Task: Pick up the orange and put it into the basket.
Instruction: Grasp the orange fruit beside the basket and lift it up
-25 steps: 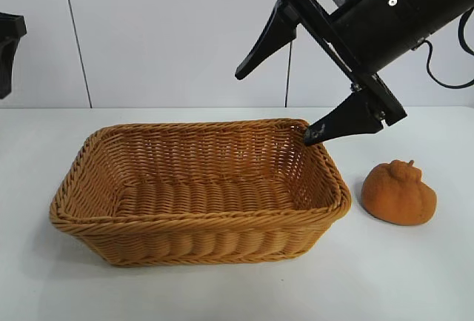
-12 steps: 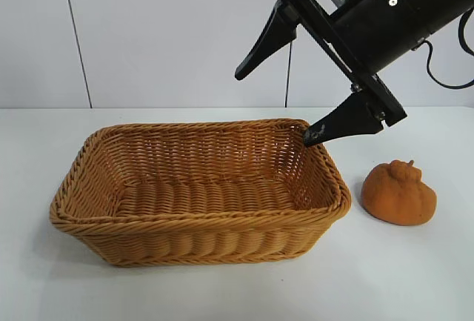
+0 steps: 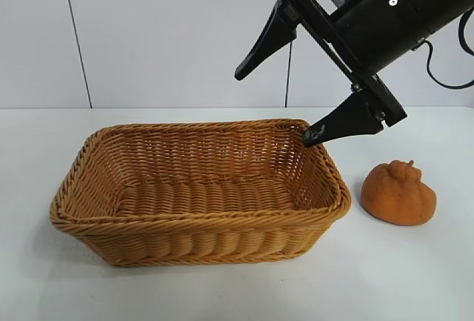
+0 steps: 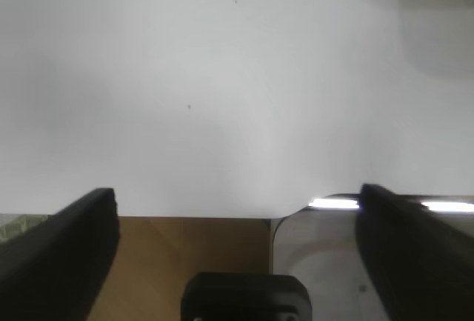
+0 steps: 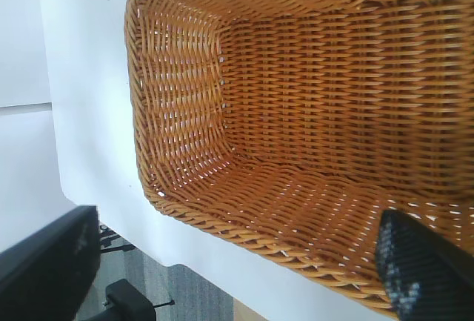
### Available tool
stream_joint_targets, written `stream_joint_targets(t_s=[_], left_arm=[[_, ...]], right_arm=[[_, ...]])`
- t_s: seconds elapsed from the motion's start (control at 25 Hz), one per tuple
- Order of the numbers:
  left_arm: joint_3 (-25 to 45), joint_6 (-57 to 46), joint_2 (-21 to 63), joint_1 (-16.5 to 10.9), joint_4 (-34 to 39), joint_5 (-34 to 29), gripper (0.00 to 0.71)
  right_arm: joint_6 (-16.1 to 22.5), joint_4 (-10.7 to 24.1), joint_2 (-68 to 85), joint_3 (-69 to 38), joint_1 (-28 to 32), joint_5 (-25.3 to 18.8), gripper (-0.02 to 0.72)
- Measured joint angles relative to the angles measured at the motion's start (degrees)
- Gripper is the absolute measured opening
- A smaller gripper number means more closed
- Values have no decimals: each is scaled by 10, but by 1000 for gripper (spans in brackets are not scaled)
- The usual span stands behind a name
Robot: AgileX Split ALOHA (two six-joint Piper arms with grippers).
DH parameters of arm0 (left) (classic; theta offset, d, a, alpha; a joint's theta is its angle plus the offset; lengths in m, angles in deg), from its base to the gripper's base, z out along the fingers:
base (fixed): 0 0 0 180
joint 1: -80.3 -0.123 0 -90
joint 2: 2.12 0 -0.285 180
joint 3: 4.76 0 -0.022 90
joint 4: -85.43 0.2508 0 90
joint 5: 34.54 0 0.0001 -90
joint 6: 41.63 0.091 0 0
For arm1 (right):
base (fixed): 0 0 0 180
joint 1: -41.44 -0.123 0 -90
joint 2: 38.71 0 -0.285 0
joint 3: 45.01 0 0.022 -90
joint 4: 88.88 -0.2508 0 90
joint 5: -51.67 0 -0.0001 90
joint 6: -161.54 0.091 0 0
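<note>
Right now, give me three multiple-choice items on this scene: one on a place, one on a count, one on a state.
1. Where is the orange?
A. Inside the basket
B. On the table, beside the basket's right end
C. Between the right gripper's fingers

2. How many things lie in the basket?
A. None
B. One
C. Two

3. How is the right gripper?
A. Shut on the orange
B. Shut and empty
C. Open, up over the basket's right end

Answers:
1 B, the exterior view shows the fruit on the table, apart from the wicker.
2 A, the right wrist view shows only bare weave.
3 C, its fingers are spread wide with nothing between.

The left gripper is parked at the far left, open.
</note>
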Motion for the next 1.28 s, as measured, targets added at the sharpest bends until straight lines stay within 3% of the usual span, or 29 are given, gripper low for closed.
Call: stream_joint_targets(t_s=[0.2,0.4,0.68,0.8,0.96,1.28], left_arm=[[73,1,123,0,-25,40,616],[79,3,199,0,-30,45,615],[81,3,303,0,-34,46,615],[82,3,365,0,-35,46,615],[82,3,429,0,-35,46,615],[82,3,433,0,-35,46,615]], right_arm=[[0,0,4,0,0,0,694],[0,1,15,5,0,-7,694],[17,49,19,58,0,-30,694],[50,94,20,83,0,-33,694],[100,190,20,108,0,-52,694],[186,396,14,124,1,-78,694]])
